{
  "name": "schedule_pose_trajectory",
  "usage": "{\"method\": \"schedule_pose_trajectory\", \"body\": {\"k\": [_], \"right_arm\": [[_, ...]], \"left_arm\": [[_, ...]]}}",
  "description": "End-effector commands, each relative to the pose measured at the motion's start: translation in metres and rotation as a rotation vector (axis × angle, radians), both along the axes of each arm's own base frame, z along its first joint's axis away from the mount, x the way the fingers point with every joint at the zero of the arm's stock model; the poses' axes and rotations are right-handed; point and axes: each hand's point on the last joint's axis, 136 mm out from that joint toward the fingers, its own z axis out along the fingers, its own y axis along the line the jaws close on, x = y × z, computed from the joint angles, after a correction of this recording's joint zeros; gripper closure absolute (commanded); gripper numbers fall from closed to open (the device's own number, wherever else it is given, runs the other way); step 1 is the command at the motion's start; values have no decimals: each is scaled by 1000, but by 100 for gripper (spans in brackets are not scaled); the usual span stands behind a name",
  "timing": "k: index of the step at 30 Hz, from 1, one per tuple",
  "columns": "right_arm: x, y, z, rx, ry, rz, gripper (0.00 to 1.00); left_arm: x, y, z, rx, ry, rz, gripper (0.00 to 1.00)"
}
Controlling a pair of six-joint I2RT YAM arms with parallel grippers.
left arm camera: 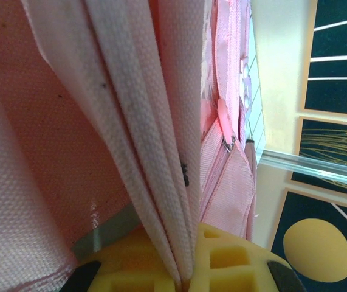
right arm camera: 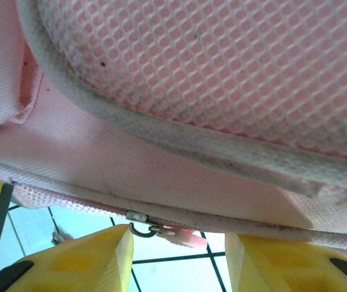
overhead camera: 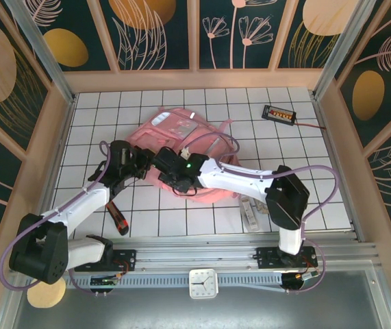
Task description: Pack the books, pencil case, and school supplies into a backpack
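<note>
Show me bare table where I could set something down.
Free: tiles left of the backpack; tiles between the knife and the ruler; tiles between the black box and right arm. Crowded: backpack's near edge, around the left gripper and right gripper.

Pink backpack point(overhead camera: 174, 127) slumped flat, centre; whitish ruler bar point(overhead camera: 250, 211) nr its right.

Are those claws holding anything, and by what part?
The left gripper pinches a fold of fabric on the backpack. The right gripper holds nothing; it stands open at the zipper pull.
</note>
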Motion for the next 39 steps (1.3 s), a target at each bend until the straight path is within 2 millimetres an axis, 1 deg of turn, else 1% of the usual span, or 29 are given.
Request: {"method": "schedule_pose_trajectory", "body": {"k": [1, 4, 7, 10, 13, 14, 15, 17, 18, 20, 23, 26, 28, 30, 32, 35, 39], "right_arm": [[13, -12, -10, -146, -66, -1, 55], [18, -11, -8, -204, -97, 26, 57], [20, -9, -10, -245, -103, 49, 63], [20, -10, -12, -267, -99, 68, 74], [17, -12, -13, -274, -94, 82, 91], [17, -14, -12, -278, -95, 83, 93], [16, -15, -11, -281, -96, 88, 97], [16, -17, -6, -289, -103, 94, 97], [15, -18, -3, -291, -108, 100, 100], [13, -21, 1, -301, -108, 109, 100], [8, -27, 1, -311, -95, 119, 100], [2, -32, 8, -296, -88, 132, 100], [-3, -38, 13, -305, -78, 146, 100], [-7, -49, 16, -336, -67, 155, 100], [-11, -58, 14, -359, -49, 175, 100], [-20, -73, 1, -380, 17, 219, 100], [-32, -96, -10, -415, 74, 268, 100]], "left_arm": [[13, -17, 60, -109, -134, -35, 100], [14, -17, 63, -106, -137, -36, 100], [14, -17, 64, -107, -137, -33, 100], [14, -17, 64, -106, -138, -32, 100], [13, -16, 63, -100, -138, -30, 100], [13, -16, 63, -97, -138, -30, 100], [13, -15, 63, -93, -140, -29, 100], [13, -14, 63, -84, -140, -28, 100], [13, -14, 63, -79, -142, -29, 100], [14, -13, 63, -69, -146, -28, 100], [14, -13, 63, -57, -147, -29, 100], [13, -11, 64, -38, -150, -30, 100], [13, -10, 64, -24, -153, -31, 100], [15, -8, 66, -5, -159, -30, 100], [15, -7, 66, 11, -163, -31, 100], [16, -6, 65, 27, -164, -33, 100], [16, -4, 63, 48, -162, -36, 100]]}}
